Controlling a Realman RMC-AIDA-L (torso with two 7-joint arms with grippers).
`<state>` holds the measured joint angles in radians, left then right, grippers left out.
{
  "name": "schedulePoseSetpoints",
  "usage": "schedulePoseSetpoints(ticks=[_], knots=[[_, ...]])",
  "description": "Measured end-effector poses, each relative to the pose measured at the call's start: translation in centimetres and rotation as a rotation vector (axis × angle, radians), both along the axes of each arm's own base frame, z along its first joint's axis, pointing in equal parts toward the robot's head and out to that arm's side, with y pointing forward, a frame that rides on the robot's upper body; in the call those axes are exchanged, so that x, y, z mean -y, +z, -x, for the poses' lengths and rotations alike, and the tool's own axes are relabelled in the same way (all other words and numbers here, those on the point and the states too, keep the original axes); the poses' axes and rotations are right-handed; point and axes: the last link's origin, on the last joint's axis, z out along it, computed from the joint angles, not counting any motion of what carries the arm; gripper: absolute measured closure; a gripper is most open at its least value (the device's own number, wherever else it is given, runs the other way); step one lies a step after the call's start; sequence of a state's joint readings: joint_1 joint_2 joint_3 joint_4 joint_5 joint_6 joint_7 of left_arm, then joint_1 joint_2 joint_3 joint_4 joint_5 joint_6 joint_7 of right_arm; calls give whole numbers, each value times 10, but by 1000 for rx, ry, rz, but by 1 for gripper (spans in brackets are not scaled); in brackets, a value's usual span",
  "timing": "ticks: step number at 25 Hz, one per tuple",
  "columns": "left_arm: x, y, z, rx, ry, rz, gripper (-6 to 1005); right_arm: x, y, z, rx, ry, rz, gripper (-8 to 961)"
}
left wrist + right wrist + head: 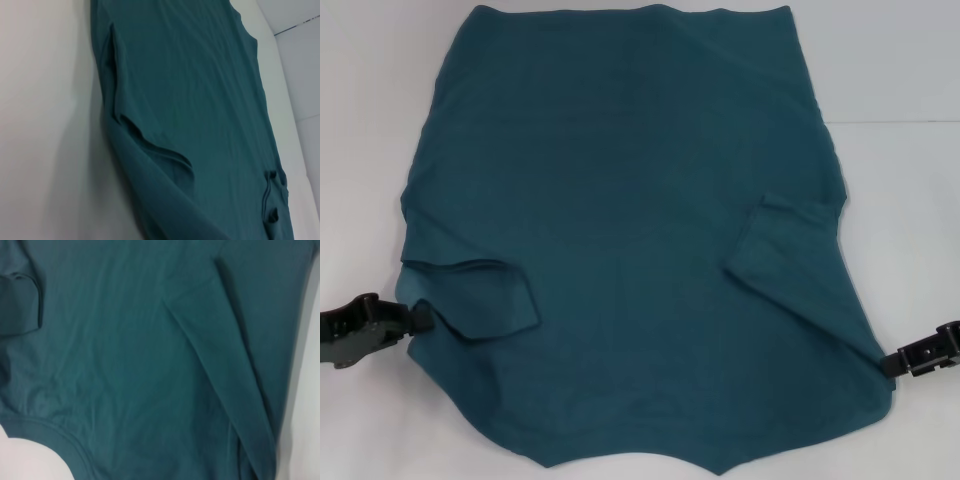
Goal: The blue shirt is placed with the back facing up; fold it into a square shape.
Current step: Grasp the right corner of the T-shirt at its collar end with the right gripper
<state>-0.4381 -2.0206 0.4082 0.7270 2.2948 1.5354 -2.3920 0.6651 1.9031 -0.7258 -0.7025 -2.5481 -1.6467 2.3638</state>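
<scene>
Blue shirt (630, 230) cloth meets both of my end effectors at the near corners of the garment. My left end effector (415, 318) sits low at the left edge of the head view, its black tip touching the shirt's left edge just beside the folded-in left sleeve (485, 298); its fingers are shut, but I cannot tell whether they pinch the cloth. My right end effector (892, 364) sits low at the right edge, its dark tip touching a corner of the shirt that is drawn out to a point toward it; I cannot tell how wide it stands or whether it has hold of the fabric.

Moving outward from them, the shirt lies spread flat on the white bench (360, 140), filling most of the head view. It is plain dark teal, with no print. Both short sleeves are turned inward and lie on top of the body: the left one near the left edge, the right sleeve (782, 238) higher up near the right edge. The far edge runs nearly straight across the top; the near edge curves and dips to two small points, with the neckline curving inward between them.

The left wrist view shows the shirt (200, 110) stretching away over the bench (45, 125), with a raised fold. The right wrist view is nearly filled by cloth (150, 365), with a long diagonal fold.
</scene>
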Motion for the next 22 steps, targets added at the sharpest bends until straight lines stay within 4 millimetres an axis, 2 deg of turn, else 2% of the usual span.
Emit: schedulePoseSetpoints(ticks=[22], knots=[[2,-3,1,6,2,-1,990,-4,-19,1,62,13,9,507]])
